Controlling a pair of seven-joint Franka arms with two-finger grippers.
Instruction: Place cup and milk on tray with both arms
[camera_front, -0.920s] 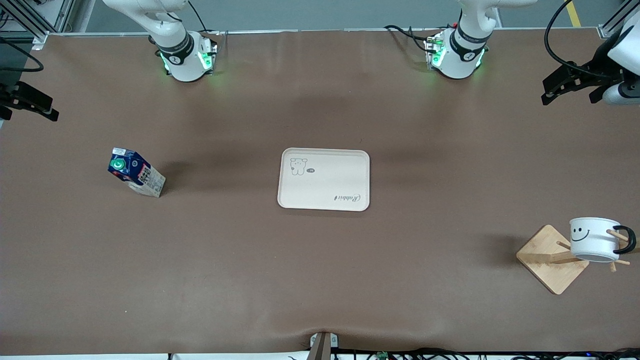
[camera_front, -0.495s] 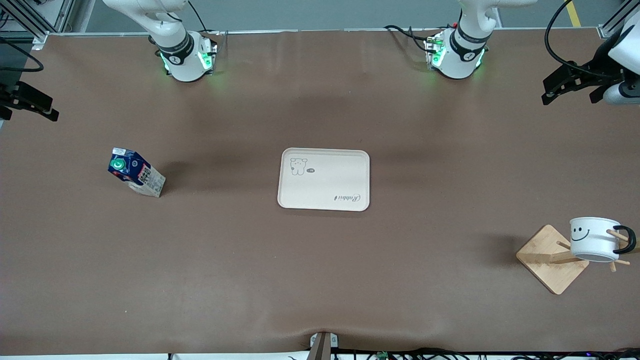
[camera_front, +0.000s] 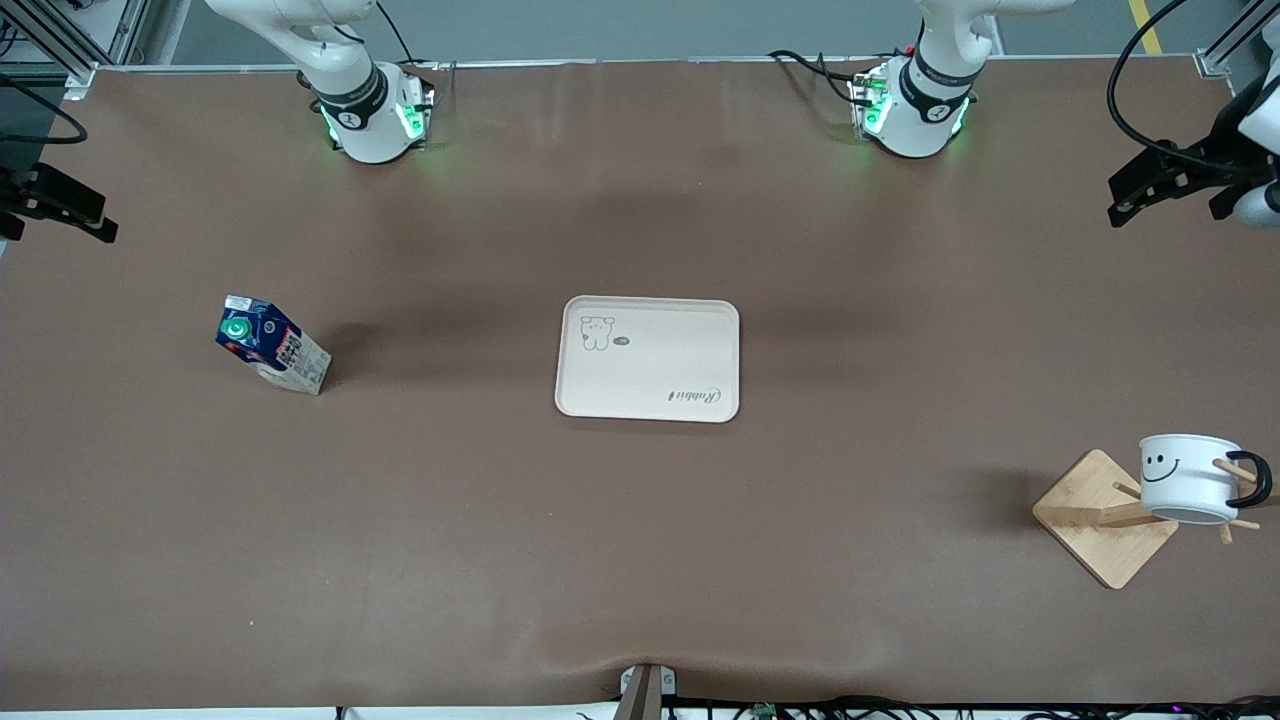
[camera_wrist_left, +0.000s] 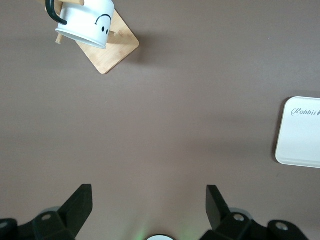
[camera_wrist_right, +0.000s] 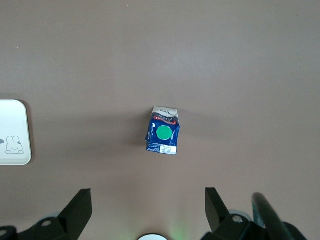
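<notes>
The left gripper (camera_front: 1165, 185) hangs high over the desk (camera_front: 640, 560) at the left arm's end, and its jaws stand wide open with nothing between them. In the left wrist view the two black fingers (camera_wrist_left: 77, 202) are far apart, with only bare brown desk under them.

The right gripper (camera_front: 60, 205) hangs over the edge of the desk at the right arm's end. Its jaws are also wide open and hold nothing; in the right wrist view the fingers (camera_wrist_right: 80, 205) are spread, and the milk (camera_wrist_right: 162, 131) is below, a little away from them.

The milk (camera_front: 272, 345) stands upright on the desk toward the right arm's end, with its green cap on top. It is well apart from the tray (camera_front: 648, 357).

The tray lies flat in the middle of the desk, between the two ends. It has a small rabbit drawing in one corner and the word "Rabbit" in another, and it carries nothing.

The cup (camera_front: 1188, 477) hangs tilted on a peg of a wooden stand (camera_front: 1100, 520) at the left arm's end, nearer to the front camera than the tray. Its smiley face looks toward the middle of the desk, and its black handle (camera_front: 1255, 480) points toward the desk's edge. The square base of the stand rests on the desk.
</notes>
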